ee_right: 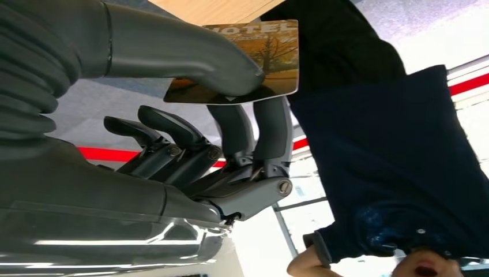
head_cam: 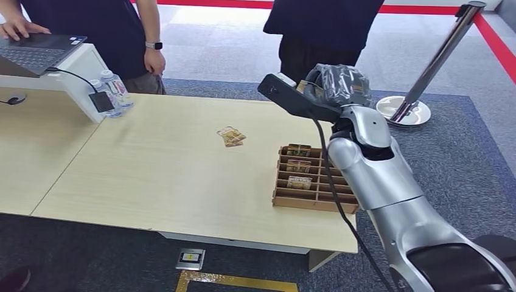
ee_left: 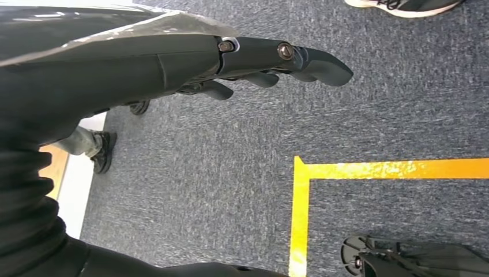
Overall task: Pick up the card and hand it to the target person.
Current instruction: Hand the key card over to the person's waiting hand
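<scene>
A: So, where is the card (ee_right: 254,52)?
B: Pinched in the right hand (ee_right: 230,133), the thumb on one face and dark fingers (ee_right: 274,133) on the other. The hand is raised beyond the far edge of the table (head_cam: 164,176), before a person in dark clothes (ee_right: 398,150).
A: And the left hand (ee_left: 254,60)?
B: It hangs over grey carpet with its fingers stretched out, holding nothing.
A: What lies on the table?
B: A wooden slotted tray (head_cam: 313,182) near the right edge holds more cards; a few loose cards (head_cam: 231,136) lie left of it.
</scene>
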Motion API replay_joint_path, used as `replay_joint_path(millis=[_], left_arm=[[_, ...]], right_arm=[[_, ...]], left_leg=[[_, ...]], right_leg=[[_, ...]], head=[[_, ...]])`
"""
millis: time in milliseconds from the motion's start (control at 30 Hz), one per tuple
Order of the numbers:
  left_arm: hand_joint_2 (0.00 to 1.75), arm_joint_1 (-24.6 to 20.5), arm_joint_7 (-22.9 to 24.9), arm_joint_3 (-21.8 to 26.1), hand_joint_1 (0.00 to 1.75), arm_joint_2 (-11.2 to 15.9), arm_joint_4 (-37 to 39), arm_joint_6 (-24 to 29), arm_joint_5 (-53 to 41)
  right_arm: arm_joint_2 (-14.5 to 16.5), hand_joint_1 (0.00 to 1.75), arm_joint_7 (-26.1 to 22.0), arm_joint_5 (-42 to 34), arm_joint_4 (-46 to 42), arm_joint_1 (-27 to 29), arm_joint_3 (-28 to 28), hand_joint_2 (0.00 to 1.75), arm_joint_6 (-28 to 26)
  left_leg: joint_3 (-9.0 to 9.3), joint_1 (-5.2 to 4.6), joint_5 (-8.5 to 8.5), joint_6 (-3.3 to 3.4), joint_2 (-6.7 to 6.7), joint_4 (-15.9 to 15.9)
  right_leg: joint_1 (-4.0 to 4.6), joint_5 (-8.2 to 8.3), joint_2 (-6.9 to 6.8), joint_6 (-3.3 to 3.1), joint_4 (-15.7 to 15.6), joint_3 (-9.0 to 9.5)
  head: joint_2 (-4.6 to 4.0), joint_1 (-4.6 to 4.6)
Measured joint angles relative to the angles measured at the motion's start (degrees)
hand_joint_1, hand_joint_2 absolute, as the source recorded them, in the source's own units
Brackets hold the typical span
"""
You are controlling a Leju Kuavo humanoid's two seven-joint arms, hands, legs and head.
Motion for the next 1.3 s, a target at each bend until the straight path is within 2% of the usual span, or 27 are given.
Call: replay_joint_path(millis=[267,533,667,967,1200,1300], left_arm=[[1.75,0.0,0.0,-0.13,0.0,-0.01,0.0,0.0,-0.08],[1.75,-0.02,-0.22,-0.5,0.0,-0.02,0.0,0.17,-0.04],[1.75,-0.02,-0.33,-0.52,0.0,-0.02,0.0,0.49,0.41],[1.75,-0.01,-1.14,-0.51,0.0,-0.02,0.0,0.54,0.89],[1.75,-0.01,-1.49,-0.49,0.0,-0.02,0.0,0.52,1.24],[1.75,-0.02,-1.49,-0.49,0.0,-0.02,0.0,0.52,1.28]], right_arm=[[0.89,1.75,-0.96,0.37,2.64,-1.53,-0.02,1.75,-1.29],[2.74,1.75,-5.01,4.9,10.7,-7.42,-0.13,1.75,-13.28],[3.54,1.75,-5.59,6.1,14.06,-8.83,-0.4,1.75,-16.21],[4.49,1.75,-5.89,6.52,18.22,-9.34,-0.73,1.75,-16.91],[5.44,1.75,-5.97,6.6,20.27,-9.48,-0.92,1.75,-15.54],[5.7,1.69,-6.05,6.56,21.07,-9.63,-0.93,1.75,-14.7]], left_leg=[[0.0,0.0,0.0,0.0,-0.01,0.0],[0.0,0.01,0.0,-0.01,0.0,0.0],[0.0,0.01,0.0,-0.01,0.0,0.0],[0.0,0.01,0.0,-0.01,0.0,0.0],[0.0,0.01,0.01,-0.01,0.0,0.0],[0.0,0.01,0.01,-0.01,0.0,0.0]], right_leg=[[0.0,0.0,0.0,0.0,0.0,-0.01],[0.01,0.01,0.0,-0.02,0.01,-0.02],[0.02,0.01,0.0,-0.02,0.01,-0.02],[0.01,0.01,0.0,-0.02,0.01,-0.02],[0.02,0.01,0.0,-0.02,0.01,-0.02],[0.02,0.01,0.0,-0.02,0.01,-0.02]], head=[[0.0,0.0],[0.0,0.01],[0.0,0.0],[0.0,-0.01],[0.0,0.0],[0.0,0.0]])
